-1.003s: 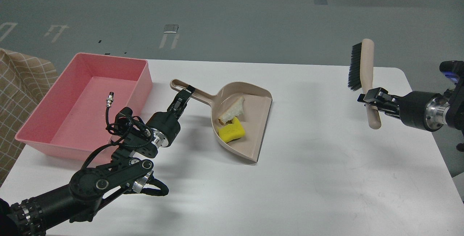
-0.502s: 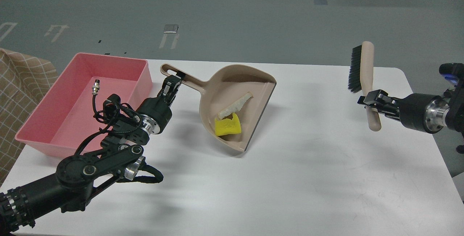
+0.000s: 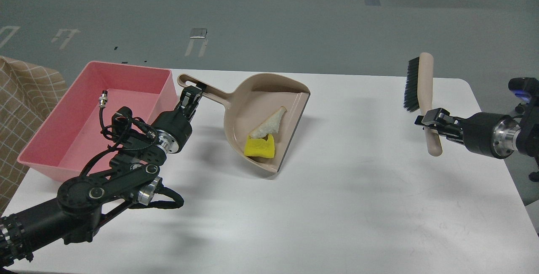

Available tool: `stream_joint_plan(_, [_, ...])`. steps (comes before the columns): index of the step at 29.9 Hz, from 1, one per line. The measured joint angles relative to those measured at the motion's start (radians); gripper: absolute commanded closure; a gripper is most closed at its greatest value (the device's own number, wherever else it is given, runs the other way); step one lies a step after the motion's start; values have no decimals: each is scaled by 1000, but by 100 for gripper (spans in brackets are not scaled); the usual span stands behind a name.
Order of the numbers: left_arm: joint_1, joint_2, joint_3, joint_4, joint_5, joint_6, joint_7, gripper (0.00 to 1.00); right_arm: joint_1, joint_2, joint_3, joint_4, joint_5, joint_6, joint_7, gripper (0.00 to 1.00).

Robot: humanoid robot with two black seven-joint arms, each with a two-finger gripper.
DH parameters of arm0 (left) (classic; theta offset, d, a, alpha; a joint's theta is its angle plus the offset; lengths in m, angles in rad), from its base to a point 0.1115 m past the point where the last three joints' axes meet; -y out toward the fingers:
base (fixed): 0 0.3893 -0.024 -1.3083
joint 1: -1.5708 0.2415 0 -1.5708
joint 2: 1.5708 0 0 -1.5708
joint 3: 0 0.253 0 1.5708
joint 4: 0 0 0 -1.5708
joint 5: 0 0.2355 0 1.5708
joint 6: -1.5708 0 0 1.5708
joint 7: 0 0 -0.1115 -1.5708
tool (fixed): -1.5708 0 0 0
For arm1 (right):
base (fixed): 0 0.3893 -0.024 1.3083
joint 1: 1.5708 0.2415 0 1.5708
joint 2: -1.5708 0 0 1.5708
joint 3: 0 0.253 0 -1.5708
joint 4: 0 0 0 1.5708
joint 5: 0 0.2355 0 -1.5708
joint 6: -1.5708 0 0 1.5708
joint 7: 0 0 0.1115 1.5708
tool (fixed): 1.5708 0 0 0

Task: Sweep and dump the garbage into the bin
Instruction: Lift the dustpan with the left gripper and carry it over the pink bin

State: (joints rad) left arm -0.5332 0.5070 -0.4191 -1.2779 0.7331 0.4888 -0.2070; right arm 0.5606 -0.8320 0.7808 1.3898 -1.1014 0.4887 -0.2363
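Note:
The beige dustpan [image 3: 252, 110] is lifted and tilted above the white table, with the yellow sponge [image 3: 259, 146] and the white bread wedge [image 3: 269, 123] lying inside it. My left gripper [image 3: 191, 96] is shut on the dustpan's handle, just right of the pink bin [image 3: 54, 139], which holds nothing. My right gripper [image 3: 429, 121] is shut on the handle of a beige brush [image 3: 423, 93] with black bristles, held upright above the table's right side.
The white table [image 3: 337, 206] has its far edge behind the dustpan and a rounded corner at the right. A checked tan cloth [image 3: 21, 97] lies left of the bin. Grey floor lies beyond.
My left gripper has lifted the dustpan off the table and carried it left toward the bin, tilting it. The sponge and bread shifted inside. The right gripper with the brush moved only slightly.

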Motion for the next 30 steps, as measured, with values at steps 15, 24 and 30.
stream_joint_plan(15, [-34, 74, 5, 1, -65, 0, 59, 87, -52, 5, -3, 2, -2, 0, -2, 100])
stream_joint_plan(24, [-72, 109, 6, 0, -97, 0, 90, 87, -64, 5, -4, 0, -2, 0, -2, 100])
stream_joint_plan(30, [-85, 137, 6, 0, -126, 0, 96, 87, -72, 5, -4, 0, -3, 0, -2, 100])
